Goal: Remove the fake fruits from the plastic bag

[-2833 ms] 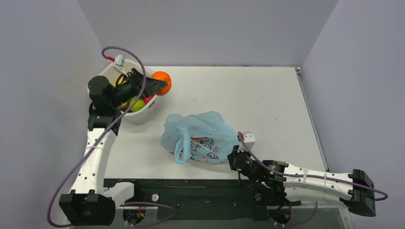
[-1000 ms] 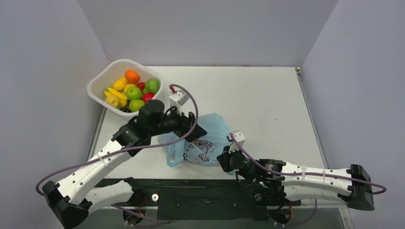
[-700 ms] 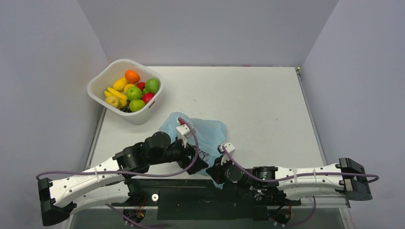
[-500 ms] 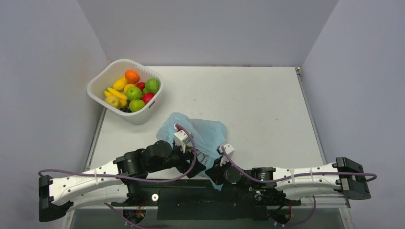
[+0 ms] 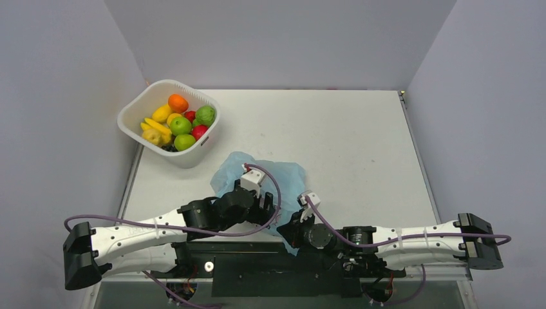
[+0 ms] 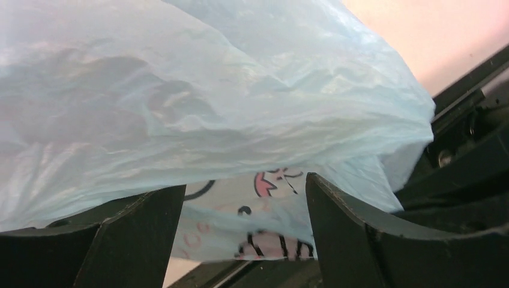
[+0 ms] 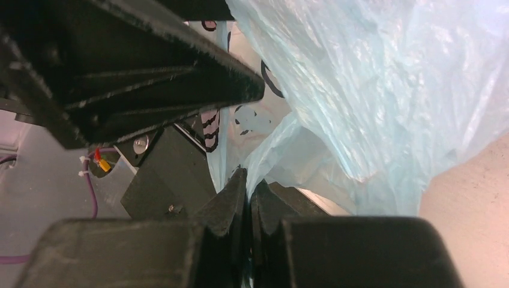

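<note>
The light-blue plastic bag [image 5: 270, 175] lies crumpled at the near middle of the table, its near edge pulled over the table's front edge. My left gripper [image 5: 272, 217] is open at that edge. In the left wrist view the left gripper [image 6: 246, 240] has the bag's printed film [image 6: 210, 108] just ahead of it and between its fingers. My right gripper [image 5: 288, 226] is shut on a fold of the bag, as the right wrist view [image 7: 248, 186] shows. An orange [image 5: 178, 102] lies in the white basket [image 5: 193, 156]. No fruit shows inside the bag.
The basket at the far left also holds green apples [image 5: 181, 125], a yellow banana [image 5: 156, 125], a lemon [image 5: 161, 113] and red fruits [image 5: 199, 131]. The black frame [image 5: 257, 257] runs along the table's front edge under both grippers. Grey walls stand on three sides.
The left arm left the orange in the basket and swung back to the bag's near edge. The right gripper dragged the bag nearer. In the last half second the left gripper shifted slightly right.
</note>
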Robot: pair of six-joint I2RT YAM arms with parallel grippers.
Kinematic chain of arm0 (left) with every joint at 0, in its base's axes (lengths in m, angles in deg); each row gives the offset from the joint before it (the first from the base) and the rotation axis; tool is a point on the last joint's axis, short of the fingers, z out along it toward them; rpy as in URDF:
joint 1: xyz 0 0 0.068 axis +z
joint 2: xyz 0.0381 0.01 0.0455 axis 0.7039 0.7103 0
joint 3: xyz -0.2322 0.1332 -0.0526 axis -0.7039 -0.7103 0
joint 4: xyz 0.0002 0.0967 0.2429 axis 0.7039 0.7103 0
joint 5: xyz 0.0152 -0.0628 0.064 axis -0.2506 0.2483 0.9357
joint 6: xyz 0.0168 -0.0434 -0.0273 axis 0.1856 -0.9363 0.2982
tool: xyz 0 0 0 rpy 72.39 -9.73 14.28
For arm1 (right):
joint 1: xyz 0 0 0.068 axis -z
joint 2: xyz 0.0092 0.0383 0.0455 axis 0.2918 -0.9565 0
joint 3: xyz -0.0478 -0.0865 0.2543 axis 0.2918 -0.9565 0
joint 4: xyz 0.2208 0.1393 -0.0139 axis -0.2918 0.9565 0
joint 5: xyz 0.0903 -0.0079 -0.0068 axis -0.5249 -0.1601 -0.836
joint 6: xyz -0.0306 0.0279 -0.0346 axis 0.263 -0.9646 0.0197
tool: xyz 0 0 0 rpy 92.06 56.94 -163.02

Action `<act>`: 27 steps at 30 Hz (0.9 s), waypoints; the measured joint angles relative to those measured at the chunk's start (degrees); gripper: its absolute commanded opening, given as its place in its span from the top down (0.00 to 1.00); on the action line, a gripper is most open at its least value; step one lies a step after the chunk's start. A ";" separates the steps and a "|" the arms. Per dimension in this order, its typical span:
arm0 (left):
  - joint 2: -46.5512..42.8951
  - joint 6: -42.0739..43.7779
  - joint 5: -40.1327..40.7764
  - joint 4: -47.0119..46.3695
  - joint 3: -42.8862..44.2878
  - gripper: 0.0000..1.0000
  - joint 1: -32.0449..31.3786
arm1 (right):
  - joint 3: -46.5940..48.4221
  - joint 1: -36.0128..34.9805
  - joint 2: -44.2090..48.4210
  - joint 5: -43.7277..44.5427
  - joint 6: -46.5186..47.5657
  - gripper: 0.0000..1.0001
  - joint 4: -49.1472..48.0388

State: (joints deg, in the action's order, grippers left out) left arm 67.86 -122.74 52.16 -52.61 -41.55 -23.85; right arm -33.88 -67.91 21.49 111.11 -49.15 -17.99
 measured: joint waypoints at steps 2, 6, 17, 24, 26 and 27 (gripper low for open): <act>-0.11 0.11 0.96 -0.57 -0.04 0.29 1.09 | -0.04 -0.02 0.48 0.39 -0.11 1.00 0.00; -1.09 0.31 -1.68 -5.70 -1.99 0.30 7.28 | -0.13 -0.02 0.55 0.61 -0.24 1.00 0.00; 6.27 1.18 -12.04 -13.33 -3.19 0.30 15.69 | -0.13 -0.31 0.52 0.70 -0.20 1.00 0.02; 8.96 4.83 -20.46 -13.38 1.11 0.31 18.78 | -0.13 -0.31 0.52 0.87 -0.07 1.00 0.07; 11.45 5.70 -26.45 -13.73 3.19 0.32 19.69 | -0.11 -0.31 0.52 0.92 0.11 1.00 0.22; 12.46 5.90 -28.70 -14.12 3.69 0.32 19.82 | -0.13 -0.31 0.52 1.01 0.17 1.00 0.42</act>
State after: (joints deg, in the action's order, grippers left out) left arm 80.32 -116.84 23.46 -66.73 -37.86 -4.03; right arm -34.01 -68.22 22.01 112.11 -48.98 -17.58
